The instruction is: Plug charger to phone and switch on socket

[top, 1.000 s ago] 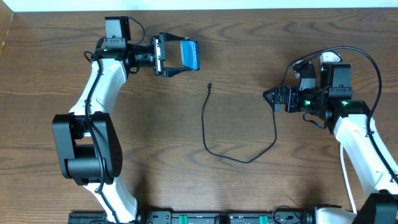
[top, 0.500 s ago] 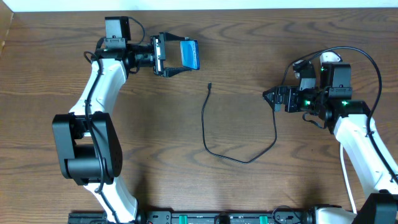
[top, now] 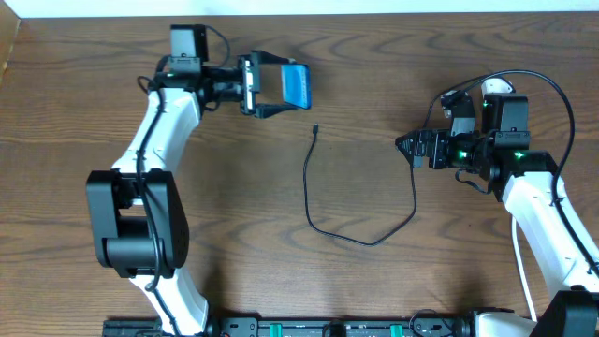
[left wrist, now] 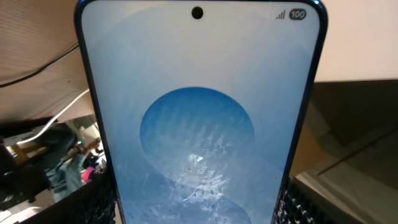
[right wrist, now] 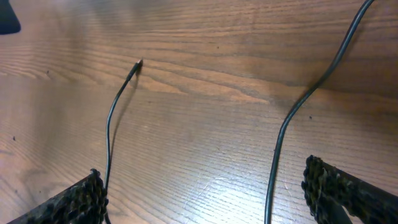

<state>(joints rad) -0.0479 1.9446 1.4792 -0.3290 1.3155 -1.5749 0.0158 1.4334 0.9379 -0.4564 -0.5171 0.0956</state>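
Dark brown wood-grain table (top: 234, 187) fills the overhead view. Toward its far edge is the slim rectangular black-edged phone (top: 297, 85) with a bright blue screen, pinched by its long sides between the two black fingers of the left gripper (top: 281, 85). The left arm rises from its base at the near edge, its white link slanting away. The wrist is turned so the claw points right.

The screen faces back at the wrist camera. There the phone (left wrist: 198, 124) nearly fills the frame, showing a round blue blob and a small "100" in the top corner. Textured black pads (left wrist: 102, 205) show at both lower edges, and the phone's lower end is cut off. From above I cannot tell whether the phone touches the wood.

On the near side of the phone lies the long thin black charger (top: 307, 187), flat on the table. Its tiny connector (top: 315, 128) is the part closest to the phone and apart from it. The cable loops toward the near edge, then swings up to the right gripper (top: 402, 146).

That claw sits well to the right of the phone and points back toward it, on a bent white arm. Its fingers (right wrist: 339, 190) are spread wide. The charger (right wrist: 280, 137) runs between them unclamped, and its other end is hidden under the claw.
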